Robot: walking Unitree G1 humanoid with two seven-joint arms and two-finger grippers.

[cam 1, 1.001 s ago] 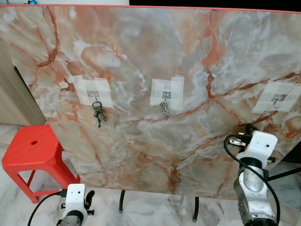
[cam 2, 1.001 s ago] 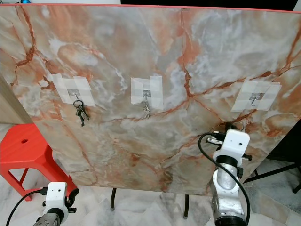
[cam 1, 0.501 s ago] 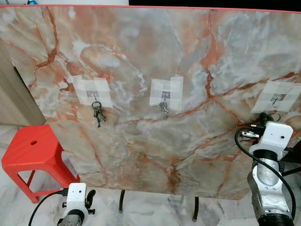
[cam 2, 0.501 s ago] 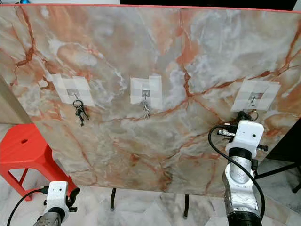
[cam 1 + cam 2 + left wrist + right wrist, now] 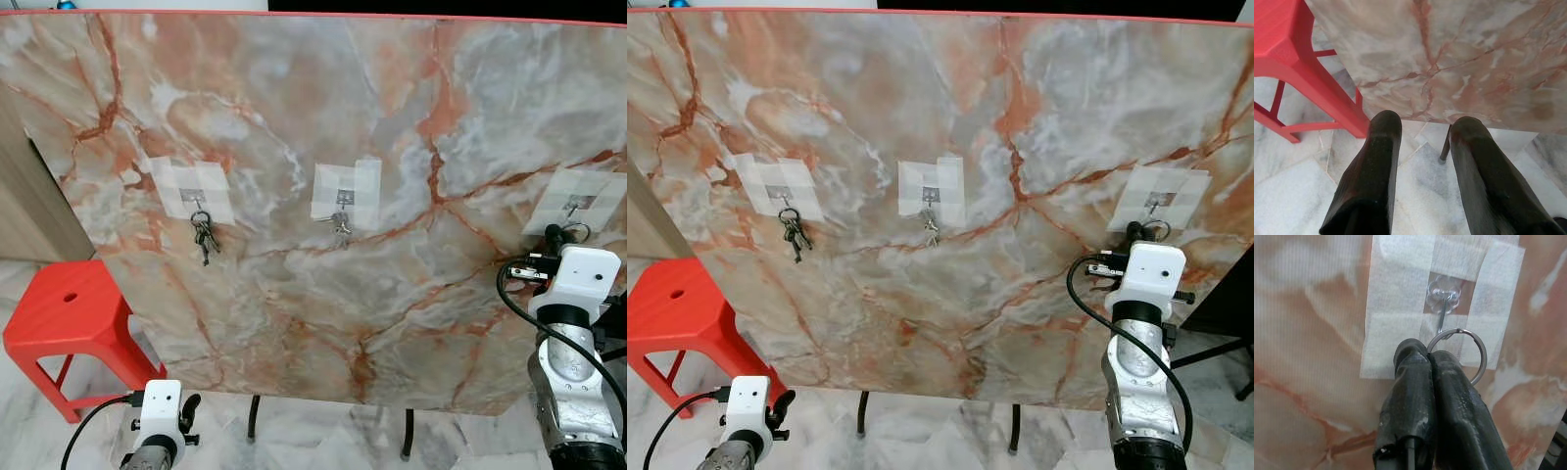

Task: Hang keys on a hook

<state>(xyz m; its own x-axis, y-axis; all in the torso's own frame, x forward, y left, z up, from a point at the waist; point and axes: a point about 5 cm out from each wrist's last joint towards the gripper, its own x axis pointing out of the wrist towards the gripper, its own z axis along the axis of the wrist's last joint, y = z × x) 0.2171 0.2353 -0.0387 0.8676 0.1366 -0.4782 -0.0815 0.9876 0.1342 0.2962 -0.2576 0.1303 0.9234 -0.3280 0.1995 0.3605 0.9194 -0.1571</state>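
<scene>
An upright marble board carries three small hooks on white tape patches. A bunch of keys hangs from the left hook, and another bunch of keys hangs from the middle one. My right gripper is raised to the right hook, shut on a silver key ring. In the right wrist view the ring's top edge sits against the tip of the hook, just under it; whether it is over the hook cannot be told. The keys on this ring are hidden. My left gripper hangs low, open and empty.
A red plastic stool stands on the marble floor at the left, beside the board's lower edge. Thin dark legs hold the board up near the bottom middle. A dark opening lies past the board's right edge.
My right arm has risen and moved right along the board, bringing the ring from below the right hook up to it. The left arm has stayed put.
</scene>
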